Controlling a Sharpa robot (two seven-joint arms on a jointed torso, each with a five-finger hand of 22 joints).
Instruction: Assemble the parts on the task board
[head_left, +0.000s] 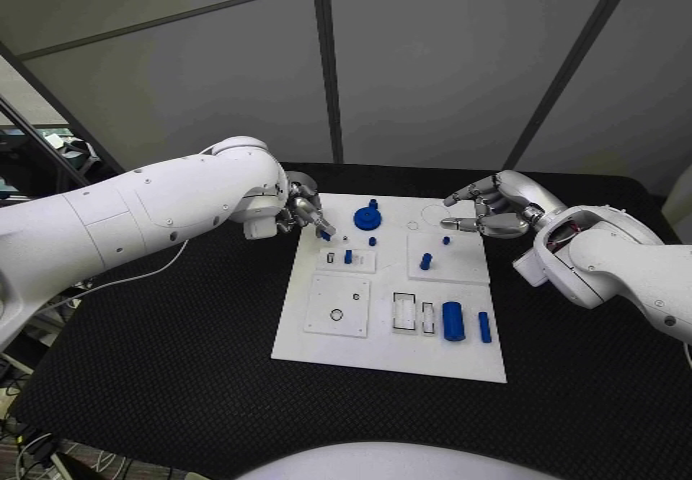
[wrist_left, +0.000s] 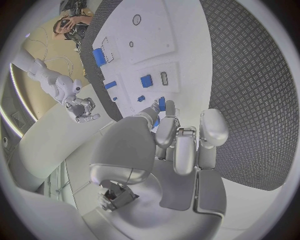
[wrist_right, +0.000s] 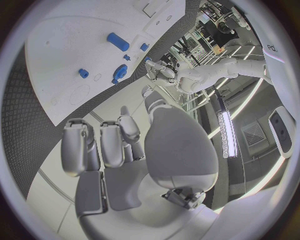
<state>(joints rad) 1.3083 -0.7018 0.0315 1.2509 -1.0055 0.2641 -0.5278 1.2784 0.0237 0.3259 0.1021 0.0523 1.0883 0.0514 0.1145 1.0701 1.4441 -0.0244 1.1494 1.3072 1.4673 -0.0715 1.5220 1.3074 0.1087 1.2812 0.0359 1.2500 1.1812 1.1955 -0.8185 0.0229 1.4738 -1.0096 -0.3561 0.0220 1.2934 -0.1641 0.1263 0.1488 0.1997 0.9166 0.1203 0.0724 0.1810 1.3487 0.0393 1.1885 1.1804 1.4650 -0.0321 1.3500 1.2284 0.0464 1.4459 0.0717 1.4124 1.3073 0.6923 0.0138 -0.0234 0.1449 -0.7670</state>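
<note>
The left hand (head_left: 306, 212) is hovering at the far left corner of the board (head_left: 329, 345), its fingertips pinching a small blue part (wrist_left: 161, 104) just above the plate. The right hand (head_left: 488, 213) is hanging over the far right corner, fingers curled loosely with nothing in them. On the board a round blue gear (head_left: 368, 217) is sitting near the far edge, a peg (head_left: 426, 262) is standing mid-board, and a cylinder (head_left: 453, 321) and a bar (head_left: 485, 327) are lying near the front right. The robot seems to be carrying out an insertion with the pinched part; the next move calls for lining it up over its socket and pressing it straight down.
</note>
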